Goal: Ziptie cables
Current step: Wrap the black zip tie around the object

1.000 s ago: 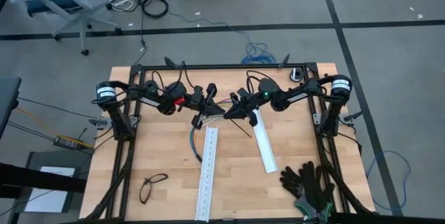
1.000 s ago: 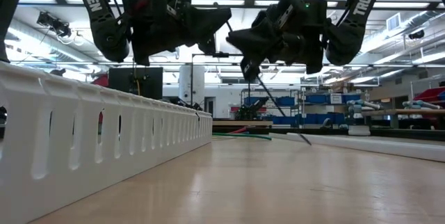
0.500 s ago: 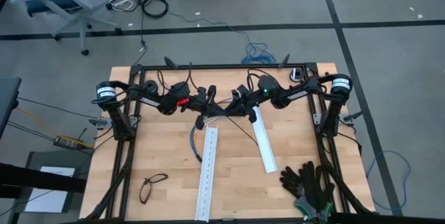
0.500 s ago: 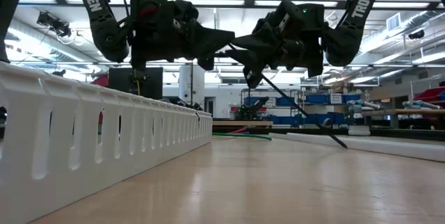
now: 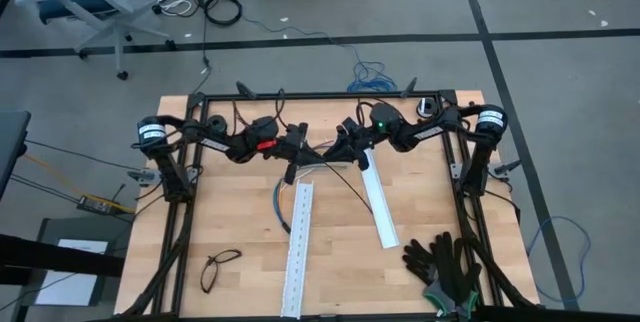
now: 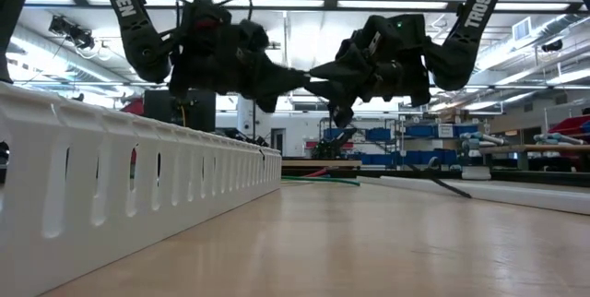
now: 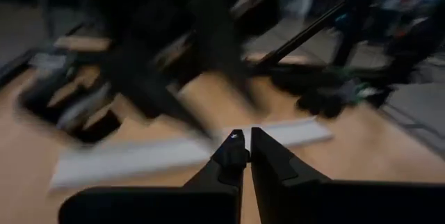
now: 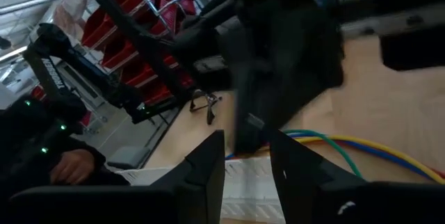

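Fingers of the left gripper (image 7: 243, 156) are pressed together with nothing visible between them. Those of the right gripper (image 8: 247, 158) stand a narrow gap apart, and the blur there hides whether anything sits in that gap. Both grippers hang above the table (image 5: 440, 212), near the middle of its far edge, tips almost meeting in the low view. A thin black zip tie (image 5: 345, 177) trails from there down toward the short white rail (image 5: 380, 207); which gripper holds it cannot be told.

The cables (image 5: 283, 207) lie on the table just below the left gripper, beside the far end of the long white rail (image 5: 298, 252), their coloured ends fanning toward the grippers.

This looks like the tie being passed or threaded in mid-air. Doing it well probably means keeping one end pinched firmly while the other gripper lines up slowly.

Compared with a second ago, the right fingers have opened slightly, the grippers have closed in on each other, and the tie's free end has swung lower toward the short rail.
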You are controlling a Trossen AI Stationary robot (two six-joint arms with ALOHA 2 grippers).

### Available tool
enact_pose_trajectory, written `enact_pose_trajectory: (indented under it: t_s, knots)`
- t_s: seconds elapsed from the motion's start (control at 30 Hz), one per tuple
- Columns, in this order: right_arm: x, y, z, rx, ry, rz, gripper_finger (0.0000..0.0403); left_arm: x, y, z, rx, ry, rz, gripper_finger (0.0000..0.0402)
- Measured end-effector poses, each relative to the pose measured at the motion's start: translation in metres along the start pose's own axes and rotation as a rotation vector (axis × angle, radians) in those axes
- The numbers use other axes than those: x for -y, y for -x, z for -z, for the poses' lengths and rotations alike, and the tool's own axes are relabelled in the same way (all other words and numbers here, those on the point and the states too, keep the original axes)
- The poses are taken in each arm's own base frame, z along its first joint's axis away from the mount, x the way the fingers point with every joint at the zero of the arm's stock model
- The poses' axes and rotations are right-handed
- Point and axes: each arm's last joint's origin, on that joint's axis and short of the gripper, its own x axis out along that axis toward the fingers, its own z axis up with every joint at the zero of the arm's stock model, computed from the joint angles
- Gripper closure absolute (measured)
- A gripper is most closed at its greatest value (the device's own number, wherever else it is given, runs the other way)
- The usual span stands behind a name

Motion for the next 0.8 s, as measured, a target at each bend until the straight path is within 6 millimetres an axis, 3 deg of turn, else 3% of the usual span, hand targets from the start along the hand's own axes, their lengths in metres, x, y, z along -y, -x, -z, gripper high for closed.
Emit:
enact_pose_trajectory:
  t_s: [0.47, 0.67, 0.8]
  knots:
    - [0.008, 0.006, 0.0, -0.011, -0.031, 0.051, 0.0307, -0.008, 0.006, 0.02, -0.211, 0.127, -0.264, 0.0401]
    - [0.005, 0.006, 0.001, -0.026, 0.058, 0.236, 0.0327, -0.008, 0.008, 0.02, -0.232, 0.134, -0.283, 0.0401]
    - [-0.012, 0.002, -0.001, -0.073, 0.175, 0.396, 0.0341, -0.008, 0.008, 0.02, -0.232, 0.134, -0.283, 0.0401]
